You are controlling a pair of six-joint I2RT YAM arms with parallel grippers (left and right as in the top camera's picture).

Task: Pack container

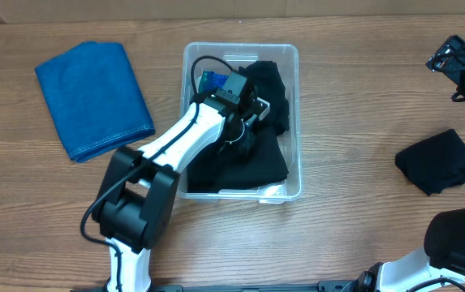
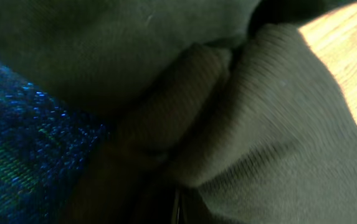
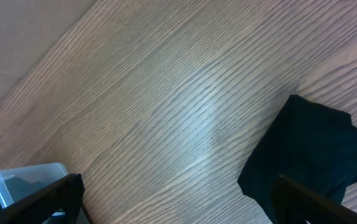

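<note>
The clear container (image 1: pixel 294 53) stands at the table's middle. Black cloth (image 1: pixel 252 166) fills most of it, and a bit of blue cloth (image 1: pixel 210 80) shows at its far left corner. My left gripper (image 1: pixel 252 115) is down inside the container, pressed into the black cloth. The left wrist view shows dark folds (image 2: pixel 271 124) and blue fabric (image 2: pixel 22 137) up close and a bit of the table, and the fingers are hidden. My right gripper (image 1: pixel 459 63) is open and empty at the far right, above the table (image 3: pixel 184 205). The container's corner (image 3: pixel 16 177) shows at that view's lower left.
A folded blue cloth (image 1: pixel 94 97) lies on the table at the left. A folded black cloth (image 1: pixel 439 161) lies at the right, just near of my right gripper, and it shows in the right wrist view (image 3: pixel 309 149). The table is wood-grained.
</note>
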